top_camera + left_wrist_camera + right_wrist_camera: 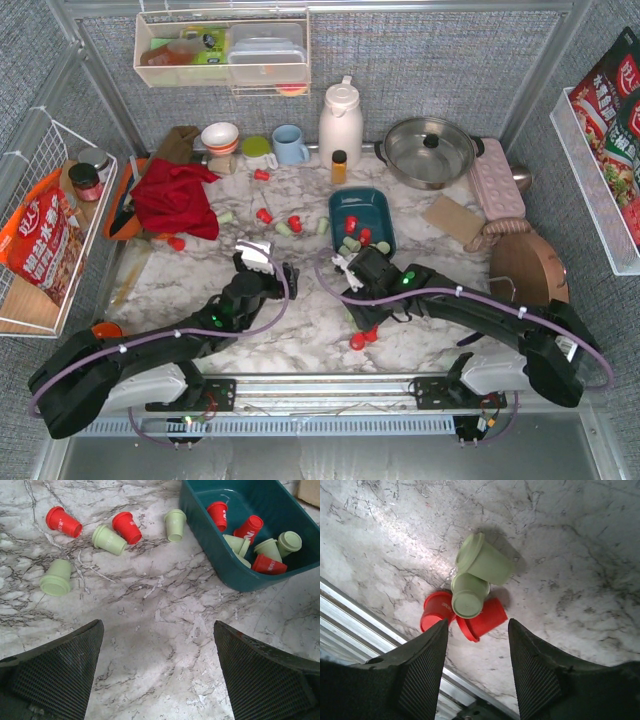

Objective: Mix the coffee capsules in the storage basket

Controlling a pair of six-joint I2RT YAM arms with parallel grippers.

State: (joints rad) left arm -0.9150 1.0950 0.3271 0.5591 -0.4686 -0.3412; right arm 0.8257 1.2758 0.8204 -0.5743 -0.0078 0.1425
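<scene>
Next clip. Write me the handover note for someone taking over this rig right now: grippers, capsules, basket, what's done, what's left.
Left gripper: open, empty, over the bare marble table, left of the storage basket.
Right gripper: open, empty, above a cluster of four capsules, two green and two red, near the table's front edge.
Done: the basket holds several red and green capsules lying together.
Loose: five more capsules left of the basket, and a few others near the red cloth.
Left: probably gather the loose ones into the basket, starting with the cluster.
</scene>
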